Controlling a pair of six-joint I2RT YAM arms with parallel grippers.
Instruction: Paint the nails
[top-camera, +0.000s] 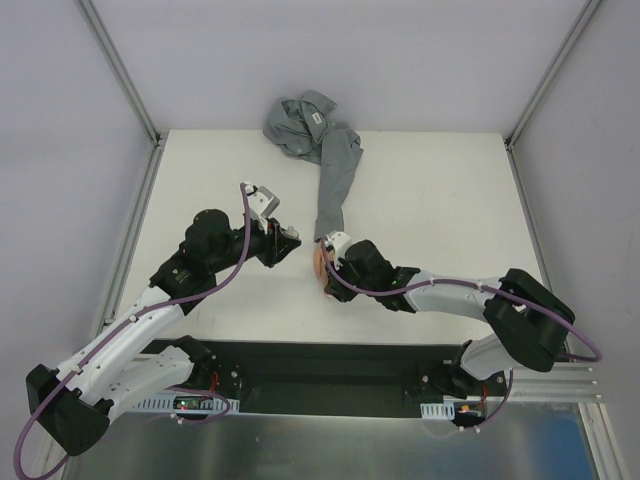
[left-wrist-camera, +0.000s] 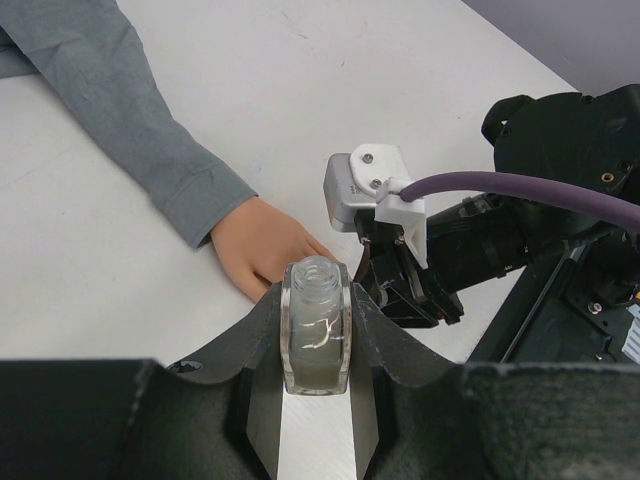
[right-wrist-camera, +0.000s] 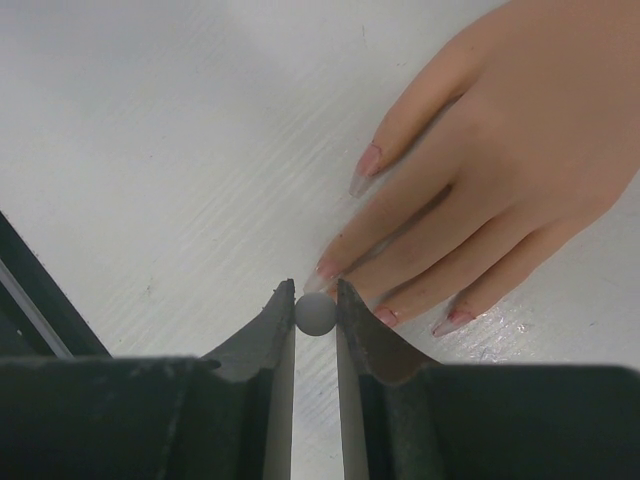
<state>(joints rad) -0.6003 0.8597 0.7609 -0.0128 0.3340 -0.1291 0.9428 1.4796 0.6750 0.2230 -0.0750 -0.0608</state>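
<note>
The right tool (right-wrist-camera: 315, 302) is down at the fingertips, jaws all but closed, pinching a small grey round piece (right-wrist-camera: 315, 313), likely the butt of the brush seen end-on. It sits right at the tip of one of the nails (right-wrist-camera: 326, 268), on a middle finger of the mannequin hand (right-wrist-camera: 500, 150); the bristles are hidden, so contact cannot be called. The left tool (left-wrist-camera: 316, 300) hangs just beside, jaws clamped on the small clear bottle (left-wrist-camera: 316, 330), which is upright with its neck open and no cap.

The hand lies palm down on the counter (top-camera: 450, 200), about midway between the left and right edges and closer to the near edge. Its grey sleeve (top-camera: 335, 185) trails off to the far edge, so the long axis runs far to near, and the fingers, nails with them, point at the near edge, slightly fanned.

The stroke looks to be the job in hand. Done well, it wants a light touch: bristles drawn along the finger's own line, cuticle to tip, inside that tiny nail and off the skin; press hard and the hand could shift
</note>
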